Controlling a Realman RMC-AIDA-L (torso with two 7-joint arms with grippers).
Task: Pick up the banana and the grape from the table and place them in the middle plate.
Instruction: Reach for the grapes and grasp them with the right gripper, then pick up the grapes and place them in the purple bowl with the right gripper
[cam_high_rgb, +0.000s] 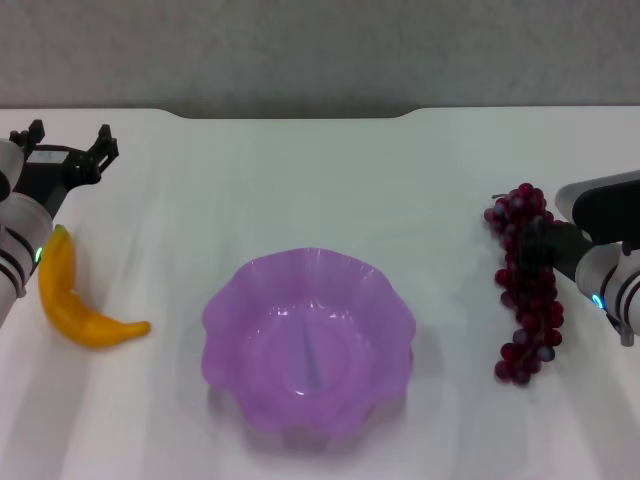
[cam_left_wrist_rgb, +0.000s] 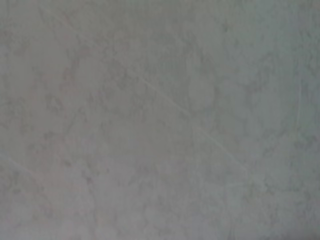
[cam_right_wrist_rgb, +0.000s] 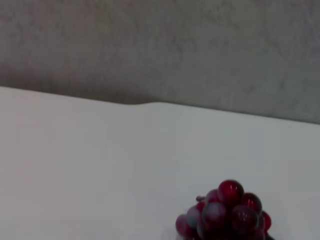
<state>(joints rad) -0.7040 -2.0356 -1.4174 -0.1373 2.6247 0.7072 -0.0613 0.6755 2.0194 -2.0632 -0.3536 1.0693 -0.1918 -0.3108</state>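
Note:
The yellow-orange banana (cam_high_rgb: 75, 300) lies on the white table (cam_high_rgb: 300, 190) at the left. My left gripper (cam_high_rgb: 70, 142) is open, just beyond the banana's far end and apart from it. The dark red grape bunch (cam_high_rgb: 525, 285) lies at the right. My right gripper (cam_high_rgb: 545, 242) is at the upper half of the bunch, over its right side. The top of the bunch also shows in the right wrist view (cam_right_wrist_rgb: 222, 212). The translucent purple middle plate (cam_high_rgb: 230, 300) stands empty at the centre front. The left wrist view shows only a grey surface.
A grey wall (cam_high_rgb: 320, 50) runs behind the table's far edge, which has a shallow notch at the middle. Bare tabletop lies between the plate and each fruit.

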